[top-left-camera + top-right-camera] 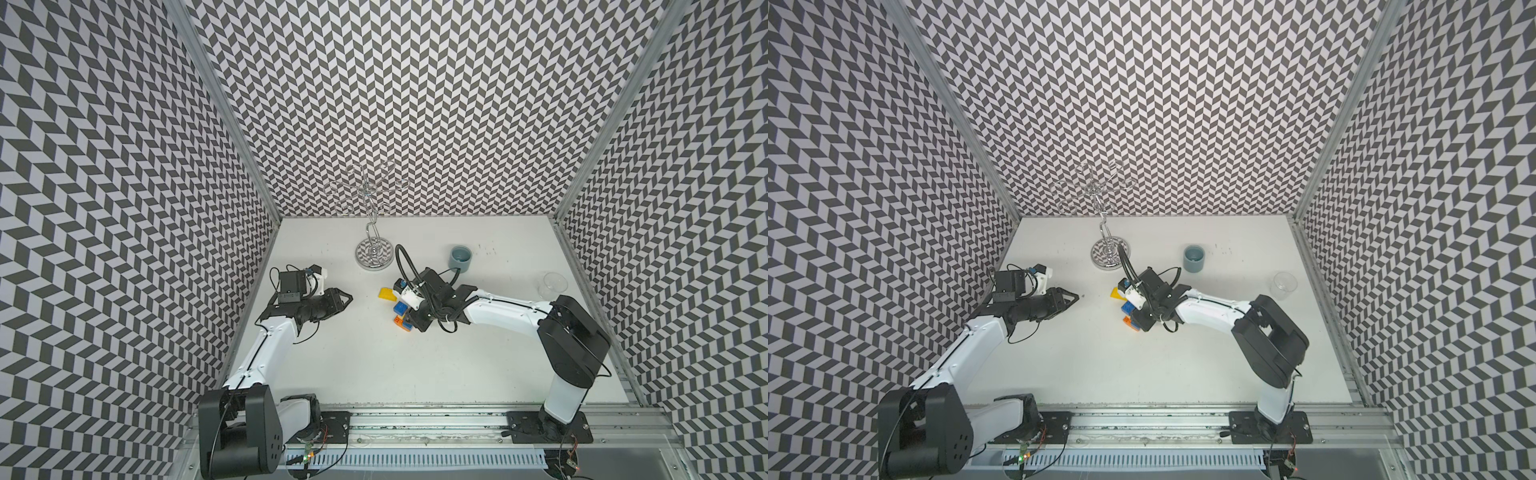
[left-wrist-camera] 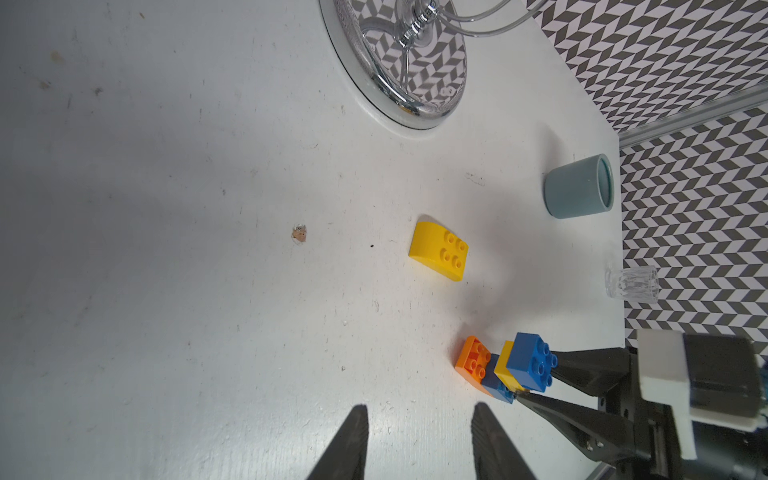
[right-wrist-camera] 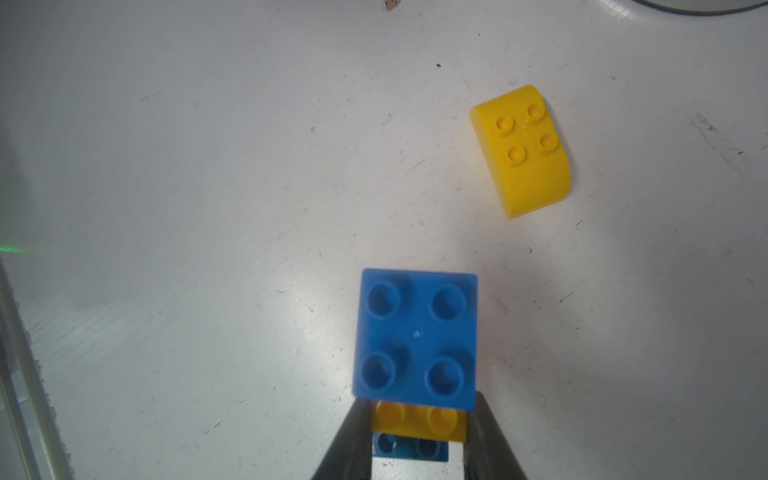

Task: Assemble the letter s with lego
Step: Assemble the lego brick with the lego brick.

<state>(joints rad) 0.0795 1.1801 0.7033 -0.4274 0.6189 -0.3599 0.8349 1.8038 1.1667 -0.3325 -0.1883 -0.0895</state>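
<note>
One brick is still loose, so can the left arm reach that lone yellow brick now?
Probably yes. The left gripper is open and empty, with bare table between it and the loose yellow brick; the right gripper, shut on the brick stack, is not in that path.

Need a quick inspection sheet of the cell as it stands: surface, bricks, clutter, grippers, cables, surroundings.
Surface: white table, scuffed, one small chip.
Job's things: four-brick stack, orange, blue, yellow, blue; loose yellow brick lying apart.
Clutter: grey cup, clear glass, chrome wire stand.
Grippers: right gripper shut on that stack; left gripper open, empty.
Cables: black loops at both wrists.
Surroundings: chevron walls, metal rail in front.
</note>
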